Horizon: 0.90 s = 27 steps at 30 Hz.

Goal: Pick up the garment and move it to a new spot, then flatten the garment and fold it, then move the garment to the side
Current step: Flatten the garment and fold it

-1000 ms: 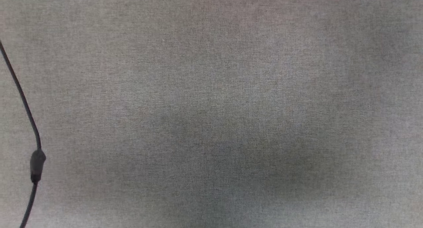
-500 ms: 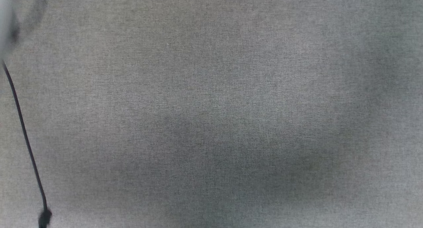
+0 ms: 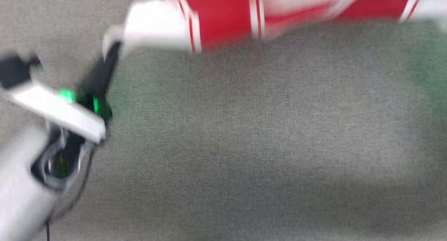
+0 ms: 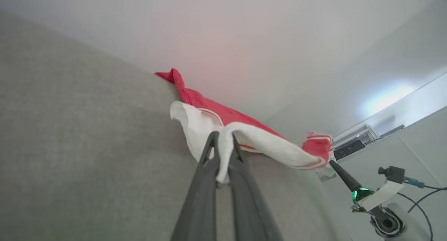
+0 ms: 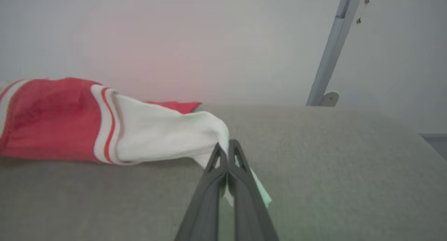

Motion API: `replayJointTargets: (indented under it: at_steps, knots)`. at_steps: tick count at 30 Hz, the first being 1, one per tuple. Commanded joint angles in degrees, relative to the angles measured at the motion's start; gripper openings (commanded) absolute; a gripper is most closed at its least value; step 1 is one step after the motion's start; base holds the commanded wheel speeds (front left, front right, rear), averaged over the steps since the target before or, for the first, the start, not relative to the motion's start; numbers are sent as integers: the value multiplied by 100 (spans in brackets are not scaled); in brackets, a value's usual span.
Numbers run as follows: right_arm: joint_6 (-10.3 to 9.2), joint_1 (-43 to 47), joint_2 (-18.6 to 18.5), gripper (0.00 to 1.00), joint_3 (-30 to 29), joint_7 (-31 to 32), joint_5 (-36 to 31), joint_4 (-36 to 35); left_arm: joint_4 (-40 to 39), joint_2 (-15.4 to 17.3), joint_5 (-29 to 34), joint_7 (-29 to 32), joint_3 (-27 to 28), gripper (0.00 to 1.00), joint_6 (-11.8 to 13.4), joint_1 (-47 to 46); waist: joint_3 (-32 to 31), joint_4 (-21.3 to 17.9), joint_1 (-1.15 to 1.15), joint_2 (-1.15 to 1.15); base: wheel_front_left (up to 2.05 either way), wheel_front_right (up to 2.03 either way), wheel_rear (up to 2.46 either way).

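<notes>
Overhead, the head view is smeared by blur. A grey cloth-covered desk (image 3: 244,129) spreads across it, and the garment (image 3: 223,14), red with white sleeves and striped trim, stretches along the far edge. At the left, the left pincer (image 3: 112,50) reaches up to a white sleeve's end, with a green light (image 3: 66,95) at its base and a pale forearm (image 3: 17,199) at the near left. Blur hides how its jaws stand in this view.

Next, the left wrist view shows that pincer clenched on a fold of white sleeve. The desk's weave fills the left, and a plain pale wall (image 4: 244,31) beyond is tinged pink. The garment runs as a twisted band across to the right pincer (image 4: 331,162), which meets the other sleeve. Dark boxes (image 4: 349,148) and cables (image 4: 424,195) sit behind that arm.

Lastly, in the right wrist view, the right pincer is clamped on its white sleeve, with the red body low against the desk to the left. A slanted grey post (image 5: 330,52) rises at the desk's far edge.
</notes>
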Motion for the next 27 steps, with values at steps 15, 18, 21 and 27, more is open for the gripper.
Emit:
replayJointTargets:
  at_steps: [15,18,21,27]
  knots:
    - [-2,3701,-89,0,-858,854,581,-2541,-1118,18,473,-35,855,0,6,2900,-376,78,0,0,0,0,0]
    - [-2,4240,-21,0,-1163,937,679,-2882,-1388,-105,476,-35,1306,0,6,3487,-401,79,0,0,0,0,0]
    - [-2,4554,30,0,-1395,990,726,-3081,-1643,-155,488,-35,1564,0,7,3885,-416,87,0,0,0,0,0]
    - [-2,5231,62,0,-1707,1149,861,-3652,-2059,-136,699,-34,1773,0,7,4585,-444,158,0,0,0,0,0]
